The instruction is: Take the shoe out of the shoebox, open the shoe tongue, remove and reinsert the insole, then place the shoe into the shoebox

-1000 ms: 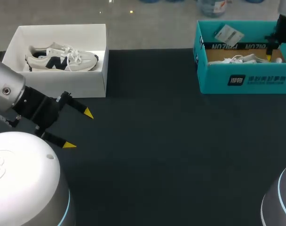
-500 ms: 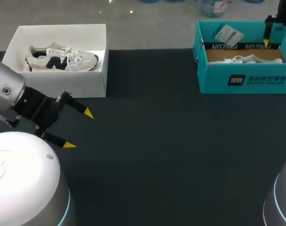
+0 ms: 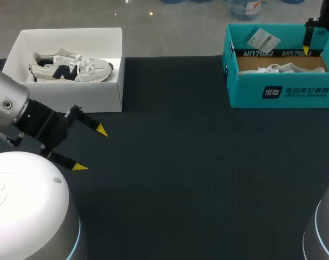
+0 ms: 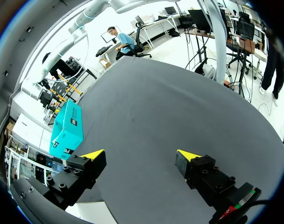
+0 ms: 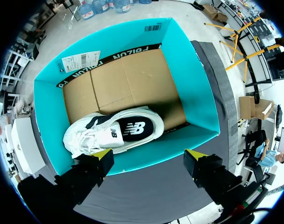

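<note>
Plainly two open boxes — one shoe apiece. Teal shoebox [image 5: 48,121] holds a white shoe [image 5: 114,133] along one long wall; white box [image 3: 72,97] holds a second sneaker [image 3: 71,66]. Left gripper [image 4: 141,154] sits near the white box, fingers apart. Right gripper [image 5: 149,154] hangs over the teal shoebox — fingers apart, empty.

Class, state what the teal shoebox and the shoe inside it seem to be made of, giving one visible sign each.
Teal shoebox: cardboard, matte printed outside; its floor shows bare brown board with creases. Shoe: probably white textile or synthetic upper, matte, laced.
</note>
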Controlling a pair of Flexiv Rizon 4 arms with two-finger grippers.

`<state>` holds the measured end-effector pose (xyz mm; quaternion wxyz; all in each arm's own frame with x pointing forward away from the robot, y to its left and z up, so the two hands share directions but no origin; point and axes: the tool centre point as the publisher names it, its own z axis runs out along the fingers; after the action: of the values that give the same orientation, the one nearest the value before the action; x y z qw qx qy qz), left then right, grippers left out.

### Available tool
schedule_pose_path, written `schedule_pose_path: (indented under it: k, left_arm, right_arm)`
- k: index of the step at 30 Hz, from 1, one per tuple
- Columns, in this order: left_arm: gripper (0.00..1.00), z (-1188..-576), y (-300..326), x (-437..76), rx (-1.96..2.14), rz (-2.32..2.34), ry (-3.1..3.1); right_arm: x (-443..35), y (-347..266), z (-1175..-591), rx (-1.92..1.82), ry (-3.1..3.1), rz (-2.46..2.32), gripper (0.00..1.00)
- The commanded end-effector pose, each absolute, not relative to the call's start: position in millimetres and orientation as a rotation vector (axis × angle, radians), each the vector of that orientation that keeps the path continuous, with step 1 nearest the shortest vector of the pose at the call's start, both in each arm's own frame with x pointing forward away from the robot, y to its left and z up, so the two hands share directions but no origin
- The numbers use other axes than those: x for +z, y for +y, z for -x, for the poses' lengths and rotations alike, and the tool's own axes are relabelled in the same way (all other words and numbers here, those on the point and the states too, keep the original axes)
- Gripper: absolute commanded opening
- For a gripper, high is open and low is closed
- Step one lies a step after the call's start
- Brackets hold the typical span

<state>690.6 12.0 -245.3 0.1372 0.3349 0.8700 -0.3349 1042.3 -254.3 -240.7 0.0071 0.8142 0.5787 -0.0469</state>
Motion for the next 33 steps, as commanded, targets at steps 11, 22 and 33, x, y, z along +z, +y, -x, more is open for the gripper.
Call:
schedule_pose_path:
  k: [11, 22, 33]
  left_arm:
    - [1.0, -690.9, 11.5, -243.1, -0.955, -0.981, 2.513]
    - [1.0, -739.9, 46.7, -227.8, -0.798, -1.291, 2.462]
    - [1.0, -822.3, 96.7, -213.9, -0.744, -1.499, 2.385]
  right_arm:
    - [-240.5, -254.3, -1041.5, -0.144, 1.809, -2.546, 1.0]
    - [-240.5, -254.3, -1041.5, -0.144, 1.809, -2.546, 1.0]
    - [-240.5, -254.3, -1041.5, -0.144, 1.809, -2.546, 1.0]
